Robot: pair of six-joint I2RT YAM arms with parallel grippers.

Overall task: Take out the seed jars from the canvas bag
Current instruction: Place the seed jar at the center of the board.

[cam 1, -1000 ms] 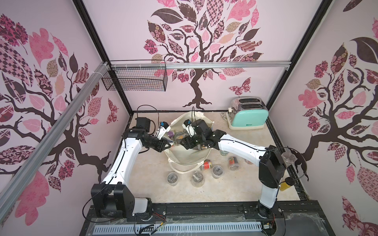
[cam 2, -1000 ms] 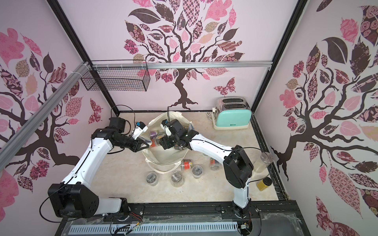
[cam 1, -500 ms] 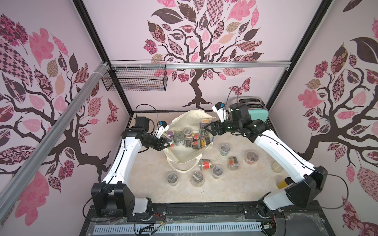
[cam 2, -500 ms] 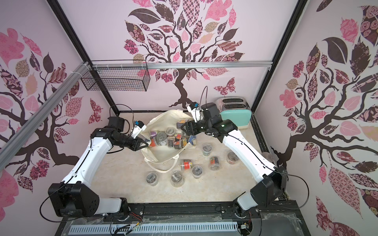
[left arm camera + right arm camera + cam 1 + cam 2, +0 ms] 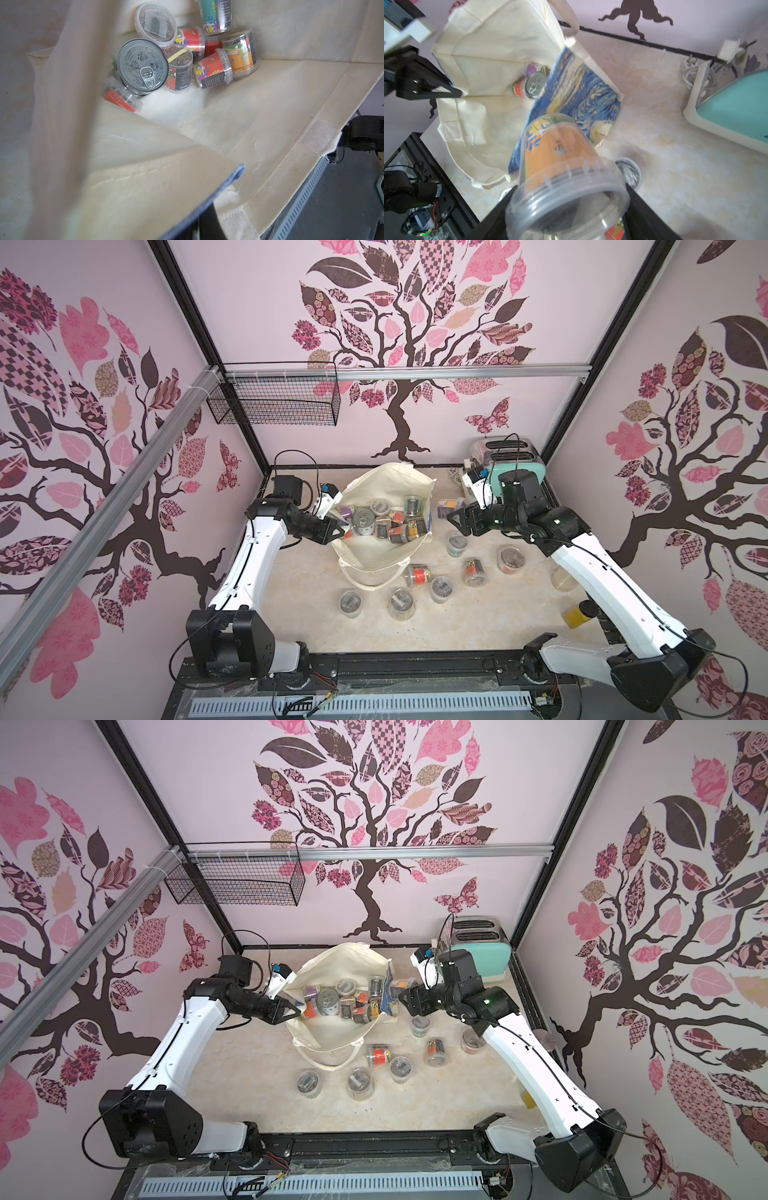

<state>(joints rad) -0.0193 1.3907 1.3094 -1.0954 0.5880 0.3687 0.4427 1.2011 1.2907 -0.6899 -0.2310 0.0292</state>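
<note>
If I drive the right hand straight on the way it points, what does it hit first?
Most likely the blue printed side of the canvas bag: the right hand, shut on a seed jar, points at it, so the jar would touch first. Depth is unclear.

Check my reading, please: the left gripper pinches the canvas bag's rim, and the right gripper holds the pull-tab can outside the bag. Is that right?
No: the right gripper holds an orange-labelled seed jar, not the pull-tab can, which lies inside the canvas bag. The right wrist view shows it. The left gripper does pinch the rim.
</note>
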